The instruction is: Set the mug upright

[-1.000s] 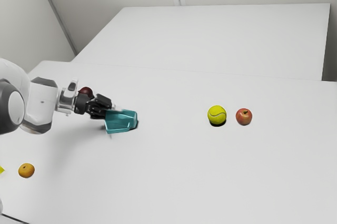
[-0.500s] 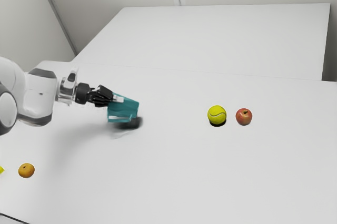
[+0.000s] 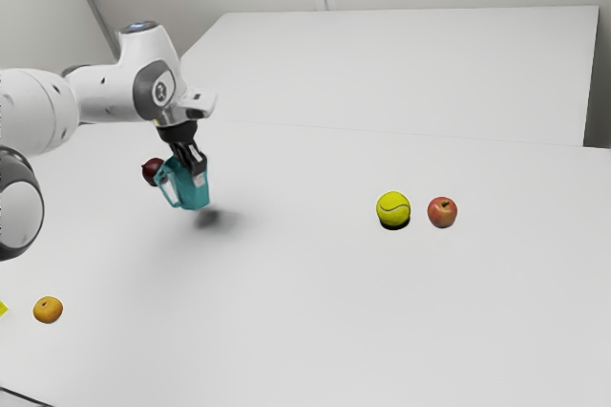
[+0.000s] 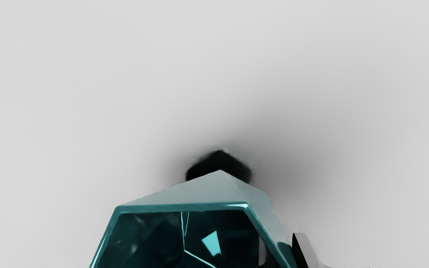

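My gripper (image 3: 194,163) points down in the exterior view, shut on the wall of the teal mug (image 3: 195,194). The mug hangs above the table, nearly upright with a slight tilt, its handle toward the exterior view's left and its shadow beneath. Looking from the wrist, I see into the open mouth of the mug (image 4: 184,207). There my gripper (image 4: 279,251) pinches the mug's side wall, one finger inside and the other outside. The mug's lower part hides some of its dark shadow.
On the white table (image 3: 315,311), a dark red fruit (image 3: 152,171) lies behind the mug's handle. A tennis ball (image 3: 393,208) and a red apple (image 3: 442,212) are toward the exterior view's right. An orange fruit (image 3: 48,310) and a yellow object (image 3: 3,309) are near the arm's base.
My hand has swung from nearly level to pointing down. The held mug has turned from lying on its side to nearly upright, rising and shifting toward the exterior view's left.
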You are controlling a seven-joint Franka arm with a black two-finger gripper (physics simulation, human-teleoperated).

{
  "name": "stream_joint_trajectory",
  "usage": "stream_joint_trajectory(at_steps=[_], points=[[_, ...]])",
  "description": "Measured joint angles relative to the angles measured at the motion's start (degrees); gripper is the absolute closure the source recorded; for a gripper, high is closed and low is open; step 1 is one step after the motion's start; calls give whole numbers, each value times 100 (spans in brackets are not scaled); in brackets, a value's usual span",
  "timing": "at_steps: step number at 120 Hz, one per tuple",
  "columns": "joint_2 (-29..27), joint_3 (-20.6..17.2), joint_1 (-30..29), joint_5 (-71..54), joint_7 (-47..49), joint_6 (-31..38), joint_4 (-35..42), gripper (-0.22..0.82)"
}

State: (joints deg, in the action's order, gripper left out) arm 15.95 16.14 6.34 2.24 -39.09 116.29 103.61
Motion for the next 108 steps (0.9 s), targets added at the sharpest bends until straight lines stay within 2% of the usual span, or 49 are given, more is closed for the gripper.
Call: stream_joint_trajectory(at_steps=[32,68,91,108], points=[[74,-14,-15,18,1393,832,332,78],[155,-15,4,180,2409,1393,608,77],[158,-15,34,213,2771,1497,618,37],[118,-21,39,221,2971,1507,589,19]])
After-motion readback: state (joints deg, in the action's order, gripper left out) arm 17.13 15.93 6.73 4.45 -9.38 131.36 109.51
